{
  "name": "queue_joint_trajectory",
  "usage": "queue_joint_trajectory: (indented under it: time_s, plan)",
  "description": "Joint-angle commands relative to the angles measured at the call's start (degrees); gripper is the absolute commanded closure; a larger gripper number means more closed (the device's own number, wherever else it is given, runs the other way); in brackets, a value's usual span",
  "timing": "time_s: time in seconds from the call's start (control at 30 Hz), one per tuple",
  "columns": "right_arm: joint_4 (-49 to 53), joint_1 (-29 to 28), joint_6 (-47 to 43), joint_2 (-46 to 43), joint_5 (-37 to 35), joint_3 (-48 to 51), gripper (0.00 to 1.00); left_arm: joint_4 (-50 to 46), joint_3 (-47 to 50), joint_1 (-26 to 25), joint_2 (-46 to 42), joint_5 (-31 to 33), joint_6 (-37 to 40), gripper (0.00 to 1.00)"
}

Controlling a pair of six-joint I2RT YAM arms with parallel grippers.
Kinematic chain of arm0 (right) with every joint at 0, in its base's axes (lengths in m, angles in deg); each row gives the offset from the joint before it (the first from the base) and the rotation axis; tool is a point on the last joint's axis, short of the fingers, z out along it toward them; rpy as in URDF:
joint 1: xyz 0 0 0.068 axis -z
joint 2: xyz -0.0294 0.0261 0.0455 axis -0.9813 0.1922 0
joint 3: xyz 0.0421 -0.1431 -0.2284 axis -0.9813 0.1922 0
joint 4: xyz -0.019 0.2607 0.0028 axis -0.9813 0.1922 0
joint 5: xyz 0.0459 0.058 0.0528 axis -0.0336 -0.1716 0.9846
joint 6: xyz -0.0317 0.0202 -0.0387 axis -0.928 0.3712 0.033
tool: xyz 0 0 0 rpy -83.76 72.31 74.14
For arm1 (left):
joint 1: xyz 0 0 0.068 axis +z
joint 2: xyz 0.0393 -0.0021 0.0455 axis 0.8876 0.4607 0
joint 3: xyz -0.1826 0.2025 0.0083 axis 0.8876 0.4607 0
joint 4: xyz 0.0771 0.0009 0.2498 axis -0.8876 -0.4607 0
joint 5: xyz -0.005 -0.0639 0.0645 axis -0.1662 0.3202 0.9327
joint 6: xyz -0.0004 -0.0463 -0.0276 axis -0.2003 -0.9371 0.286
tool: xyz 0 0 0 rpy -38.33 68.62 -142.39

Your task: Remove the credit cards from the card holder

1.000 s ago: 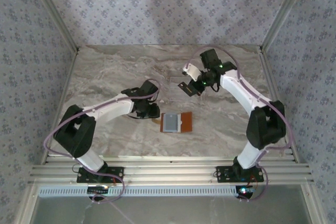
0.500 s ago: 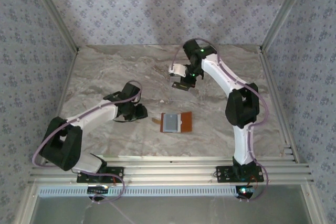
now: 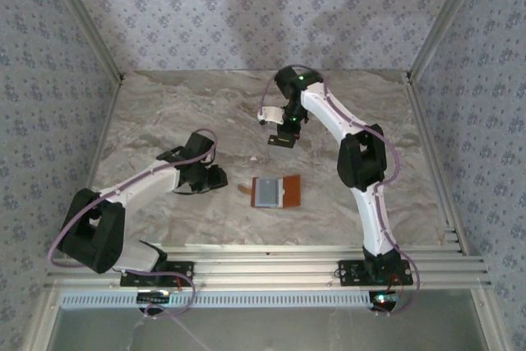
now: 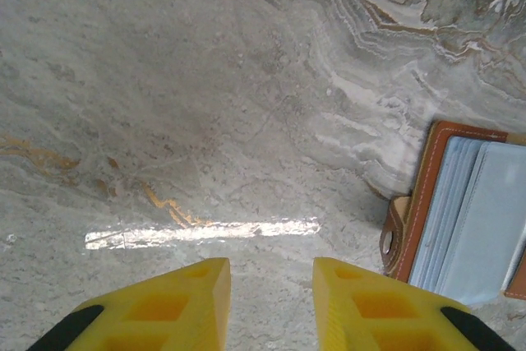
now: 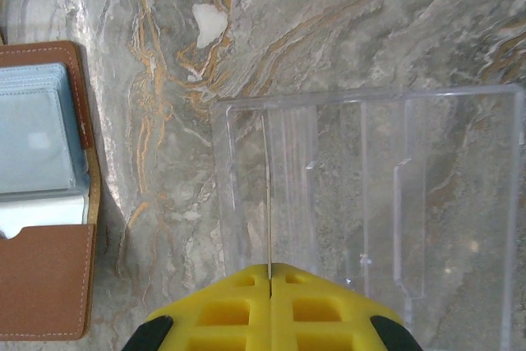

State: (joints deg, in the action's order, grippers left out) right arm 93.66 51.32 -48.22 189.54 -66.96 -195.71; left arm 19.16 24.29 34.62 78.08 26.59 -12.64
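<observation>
Left gripper (image 4: 271,275), slightly spread and empty, sits just left of the open card holder (image 3: 289,192); right gripper (image 5: 269,275), beyond it, pinches a thin card (image 5: 269,195) edge-on.

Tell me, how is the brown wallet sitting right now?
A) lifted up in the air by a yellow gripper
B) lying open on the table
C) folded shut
B: the card holder lies spread open on the marble table, with its grey lining facing up.
</observation>
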Motion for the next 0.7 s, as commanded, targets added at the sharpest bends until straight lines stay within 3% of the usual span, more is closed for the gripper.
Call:
queue_joint_trajectory:
  time_s: [0.0,0.47,0.67]
  plan:
    - [4.4,-0.3,-6.3,2.1,-2.4,-1.9,1.0,0.3,-0.2,0.4,-1.2,-0.8,0.3,0.67]
    - [4.2,-0.8,-6.3,4.7,-1.5,-0.3,1.0,0.5,0.3,0.4,-1.1,-1.1,0.1,0.67]
    - [2.6,-0.7,-6.4,3.8,-2.3,-0.4,0.8,0.3,0.0,0.4,-1.0,-1.1,0.1,0.67]
